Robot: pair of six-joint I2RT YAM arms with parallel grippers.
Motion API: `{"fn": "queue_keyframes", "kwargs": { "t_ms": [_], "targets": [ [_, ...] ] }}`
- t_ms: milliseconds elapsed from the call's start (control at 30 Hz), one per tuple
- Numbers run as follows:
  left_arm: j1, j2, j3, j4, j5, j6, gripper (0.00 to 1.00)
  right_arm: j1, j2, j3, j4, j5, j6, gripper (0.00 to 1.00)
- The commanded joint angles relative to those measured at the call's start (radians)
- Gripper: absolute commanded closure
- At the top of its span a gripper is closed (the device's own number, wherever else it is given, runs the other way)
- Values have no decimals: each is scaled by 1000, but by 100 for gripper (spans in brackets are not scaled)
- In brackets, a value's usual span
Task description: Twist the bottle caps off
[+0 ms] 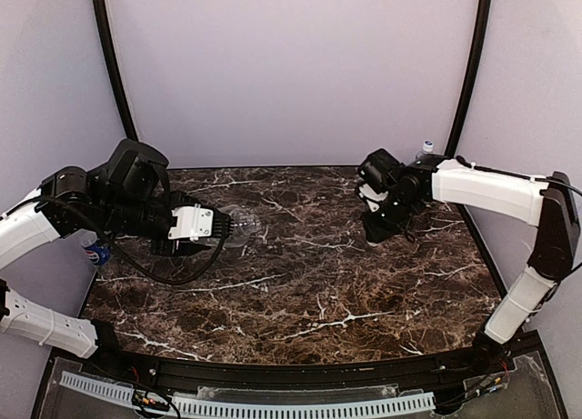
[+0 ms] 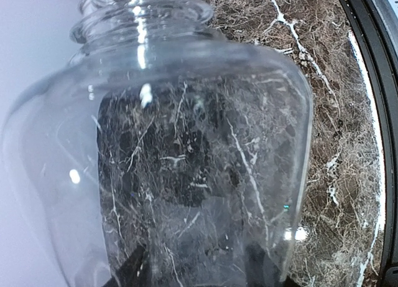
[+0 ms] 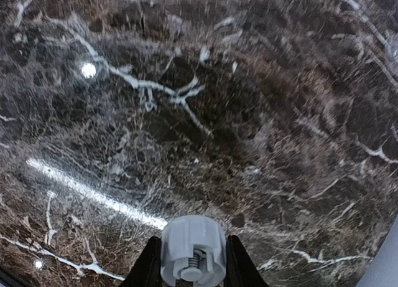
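Three bottles show from above. One plain bottle (image 1: 241,226) lies level in the left claw (image 1: 220,229), which is clamped round its body above the left half of the tabletop (image 1: 309,292), neck pointing right. A capped bottle (image 1: 426,149) stands at the far right edge behind the right arm. A blue-labelled bottle (image 1: 98,253) sits at the left edge, mostly hidden.

The right claw (image 1: 376,235) points down, close over the right side of the tabletop. Its wrist view shows its fingers pressed against a white cap (image 3: 193,248). The plain bottle's neck shows bare threads and, from above, no cap, so this looks like the first unscrewing done and the cap on its way down.

Next, the right claw likely needs to lower gently, spread and release the cap. Then the plain bottle can be parked clear and another fetched.
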Motion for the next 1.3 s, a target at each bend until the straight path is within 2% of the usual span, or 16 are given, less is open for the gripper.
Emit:
{"fn": "queue_keyframes", "kwargs": {
  "t_ms": [0,133,367,400,433,467,600,667,800,867,933,1033,1100,1167,1200,1267],
  "targets": [
    [5,-11,3,27,-18,-16,62,4,84,-46,-43,-122,88,100],
    [7,-14,2,27,-17,-20,62,3,175,-74,-14,-193,83,100],
    [6,-15,10,31,-18,-21,62,3,236,-85,9,-197,95,98],
    [6,-16,10,31,-17,-20,62,3,234,-86,10,-197,96,91],
    [7,-16,11,31,-17,-19,62,3,234,-83,8,-198,96,81],
    [7,-16,11,31,-16,-19,62,3,234,-81,5,-197,95,65],
    [8,-14,16,32,-12,-18,62,4,234,-43,-45,-197,90,27],
    [6,-13,22,30,-9,-20,62,6,219,-2,-92,-172,85,17],
    [8,-12,40,27,5,-33,62,59,128,128,-100,-81,14,13],
    [6,-12,53,27,23,-43,62,147,47,158,3,-28,-114,15],
    [7,-11,70,19,46,-47,62,265,-49,129,193,-52,-283,16],
    [7,2,108,2,83,-51,62,406,-208,-42,621,-331,-481,17],
    [7,10,128,-16,113,-51,62,425,-283,-199,994,-499,-458,18],
    [7,15,139,-26,127,-52,62,431,-290,-300,1321,-575,-396,21],
    [8,17,141,-31,133,-52,62,439,-275,-306,1388,-579,-383,23],
    [7,17,142,-35,135,-53,62,447,-235,-272,1412,-563,-377,25]
  ]
}}
